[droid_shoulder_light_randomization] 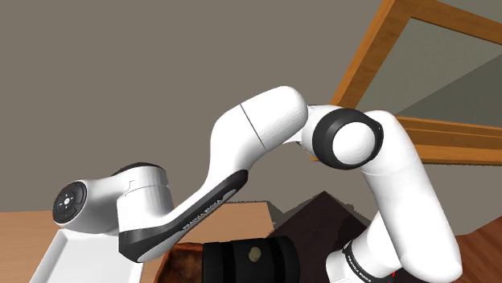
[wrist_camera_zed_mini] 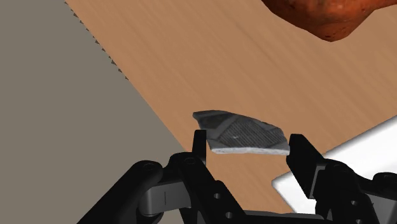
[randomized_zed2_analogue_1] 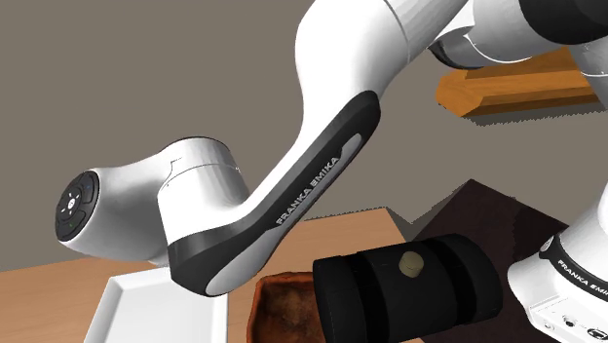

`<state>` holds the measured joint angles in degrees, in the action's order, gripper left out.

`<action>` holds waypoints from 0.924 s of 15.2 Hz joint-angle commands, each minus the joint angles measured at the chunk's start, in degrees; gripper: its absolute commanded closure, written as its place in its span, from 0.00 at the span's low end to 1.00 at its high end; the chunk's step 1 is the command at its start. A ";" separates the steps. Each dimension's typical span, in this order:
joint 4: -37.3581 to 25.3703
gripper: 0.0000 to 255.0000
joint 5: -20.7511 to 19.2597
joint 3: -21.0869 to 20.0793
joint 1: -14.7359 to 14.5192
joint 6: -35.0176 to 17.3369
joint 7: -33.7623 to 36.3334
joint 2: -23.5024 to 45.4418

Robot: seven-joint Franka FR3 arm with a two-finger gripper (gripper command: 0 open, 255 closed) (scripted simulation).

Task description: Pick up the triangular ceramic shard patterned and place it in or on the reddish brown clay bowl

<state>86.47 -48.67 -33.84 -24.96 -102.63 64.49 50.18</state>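
All-black two-finger gripper [wrist_camera_zed_mini: 249, 145] sat closest to the wrist cam, fingers part-closed w/ the grey patterned triangular ceramic shard [wrist_camera_zed_mini: 245, 132] between them. Pads looked to touch both its ends, so I judged it clasped. Shard was near the edge of the light wooden tabletop [wrist_camera_zed_mini: 210, 57], by a flat white tray [wrist_camera_zed_mini: 362, 153]; couldn't tell if lifted. Reddish-brown clay bowl [wrist_camera_zed_mini: 321, 16] lay well apart, further in. Grasp step, I reckoned; next: lift, then carry over the bowl. White Franka arm [droid_shoulder_light_randomization: 265, 120] was folded, elbow high, forearm sloping down to a low wrist.
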 commanded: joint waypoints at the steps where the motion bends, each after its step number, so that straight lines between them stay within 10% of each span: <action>1: 0.09 1.00 0.53 -0.43 0.23 0.82 -0.47 -1.04; 14: -0.01 1.00 3.61 -2.82 1.54 5.81 -3.40 -7.04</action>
<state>86.62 -45.26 -36.52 -23.55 -97.24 61.45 43.55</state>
